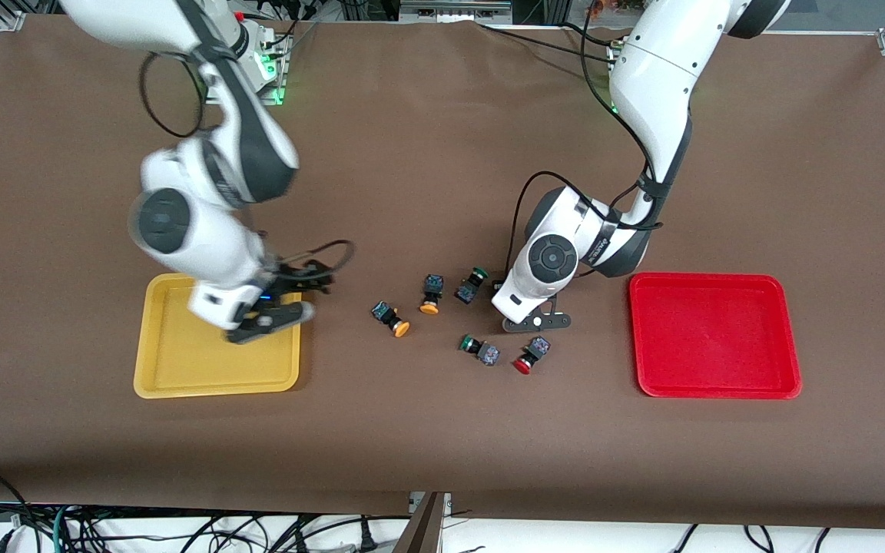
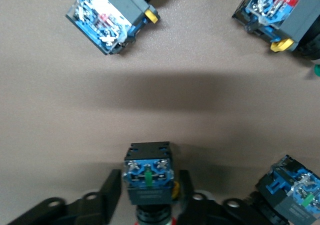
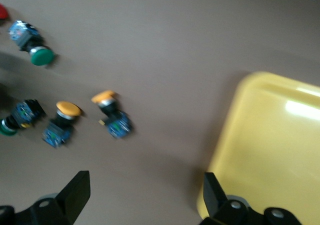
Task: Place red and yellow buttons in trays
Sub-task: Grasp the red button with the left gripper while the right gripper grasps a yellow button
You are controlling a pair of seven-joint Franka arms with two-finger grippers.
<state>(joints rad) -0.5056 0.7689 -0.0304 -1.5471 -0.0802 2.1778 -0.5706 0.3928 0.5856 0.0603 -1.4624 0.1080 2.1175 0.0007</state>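
Observation:
A red button (image 1: 531, 355) lies on the brown table under the tip of my left gripper (image 1: 536, 332). In the left wrist view this button (image 2: 149, 172) sits between the open fingers (image 2: 111, 190), with a narrow gap on each side and its red cap toward the wrist. I see a second red button. Two yellow buttons (image 1: 392, 319) (image 1: 430, 296) lie toward the yellow tray (image 1: 181, 369). My right gripper (image 1: 277, 311) is open and empty over that tray's rim (image 3: 270, 150). The red tray (image 1: 711, 369) holds nothing.
Two green-capped buttons (image 1: 472, 284) (image 1: 479, 347) lie close to the left gripper, both on one side of it. The right wrist view shows the yellow buttons (image 3: 62, 122) (image 3: 112, 115) and two green ones (image 3: 30, 42). Other button bodies (image 2: 107, 17) (image 2: 280, 15) (image 2: 295, 190) surround the left gripper.

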